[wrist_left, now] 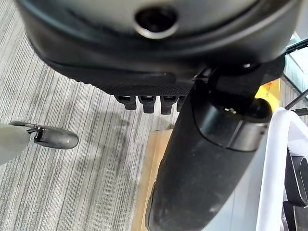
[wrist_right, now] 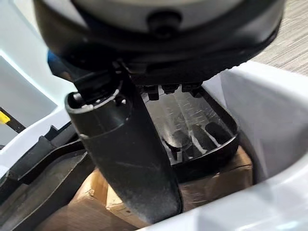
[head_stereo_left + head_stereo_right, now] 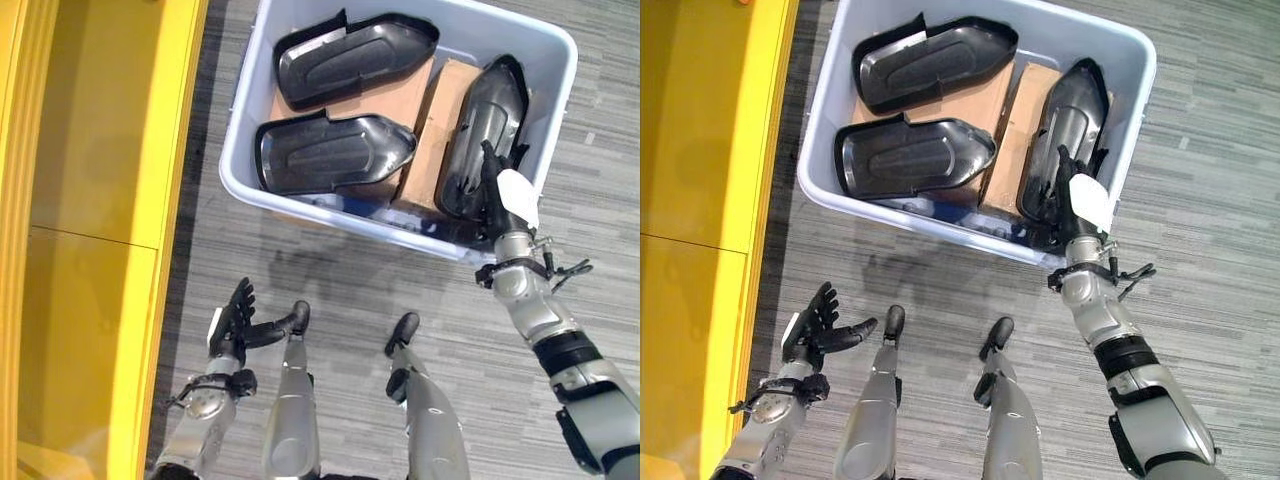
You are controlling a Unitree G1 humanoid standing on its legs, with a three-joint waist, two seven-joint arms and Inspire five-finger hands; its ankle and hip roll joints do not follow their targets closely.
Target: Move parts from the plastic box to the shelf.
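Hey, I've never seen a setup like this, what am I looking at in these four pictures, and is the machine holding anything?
This is a humanoid robot with two silver arms and dark hands. Two pictures come from cameras on its head, looking down; the other two sit on its wrists, very close to each hand. On the grey carpet stands a pale plastic box holding three black moulded parts on cardboard. The right hand reaches into the box onto the rightmost part; it is open and not gripping it. The left hand hangs open near a yellow shelf, holding nothing.

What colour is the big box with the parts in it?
The plastic box is pale bluish-white, clearest in the left eye view.
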